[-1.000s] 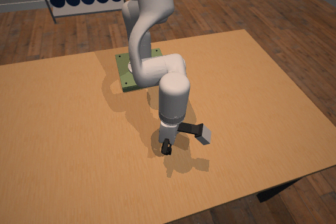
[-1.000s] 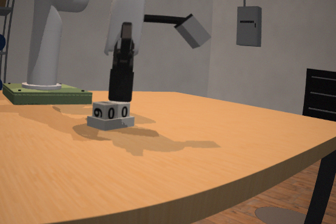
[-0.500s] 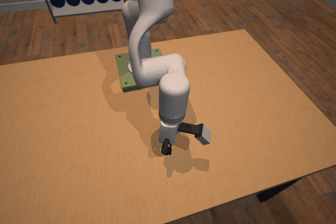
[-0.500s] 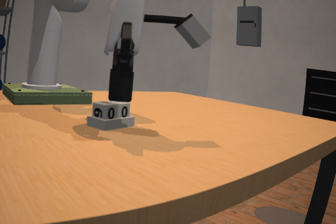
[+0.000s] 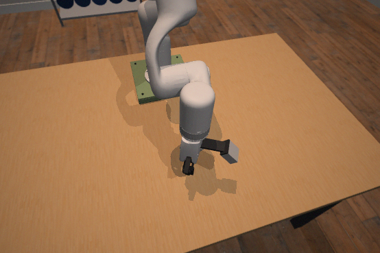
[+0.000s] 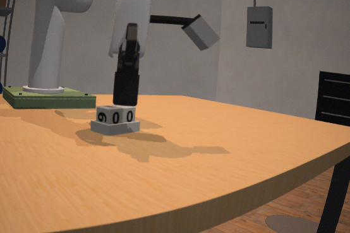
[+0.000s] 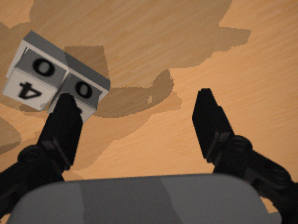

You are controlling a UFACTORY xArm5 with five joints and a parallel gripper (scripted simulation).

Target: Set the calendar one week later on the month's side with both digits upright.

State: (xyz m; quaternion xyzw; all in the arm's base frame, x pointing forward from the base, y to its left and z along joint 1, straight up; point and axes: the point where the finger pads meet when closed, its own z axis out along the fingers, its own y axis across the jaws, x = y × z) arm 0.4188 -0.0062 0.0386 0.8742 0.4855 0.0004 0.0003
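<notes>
The grey tray stands flat on the table with two white number cubes side by side in it. Each cube shows a 0 on the same long side. In the exterior view a sideways 6 or 9 shows on the left end. In the wrist view one cube also shows a turned 4; the other's neighbouring face is mostly hidden by the left finger. No month name is visible. My gripper is wide open and empty, above the cubes' level and off to one side. The top view does not show the tray.
The green base plate of the arm is behind the tray. The wrist camera housing sticks out to the side of the gripper. The table extends around the tray, with its near edge well away.
</notes>
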